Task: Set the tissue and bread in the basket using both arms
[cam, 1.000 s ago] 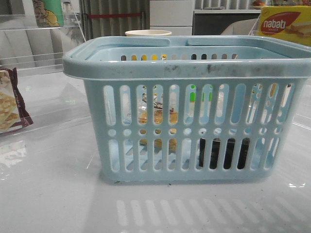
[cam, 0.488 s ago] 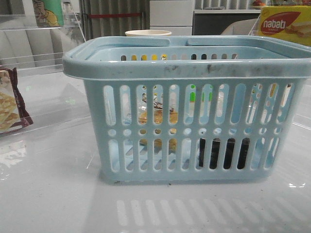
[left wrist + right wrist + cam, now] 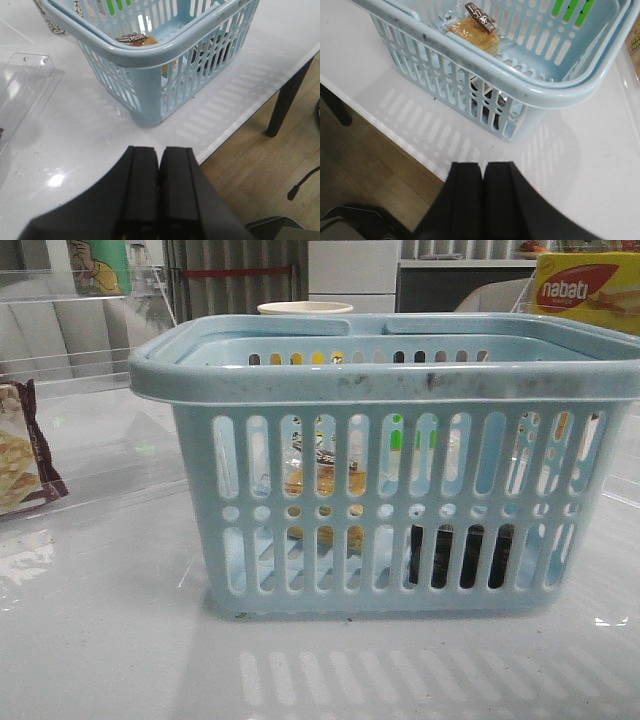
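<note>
- Standing upright on the glossy white table, the basket is seen with its long side turned toward the front camera, so its long axis runs left to right across that view.
- Its light blue plastic is moulded with rows of vertical slots and a band of round holes, and the thick rounded rim is marked with dark scuffs.
- The bread is seen lying inside the basket on its floor, toward the robot's left half; it is a pale yellow-brown, soft-looking loaf wrapped in clear crinkly plastic.
- A dark label band with white characters is laid across one end of the bread; which way the loaf's long axis runs cannot be judged with certainty.
- The tissue is seen through the lower slots as a low, black, blocky pack resting on the basket floor toward the robot's right, close behind the front wall; its longer side is set along that wall.
- The left gripper is held above the table edge, apart from the basket, its two flat black fingers pressed together with nothing between them.
- The right gripper is likewise clenched on nothing, held over the table edge and clear of the basket.
- A maroon-edged snack packet is seen at the left of the front view, and a yellow nabati box far behind on the right.
</note>
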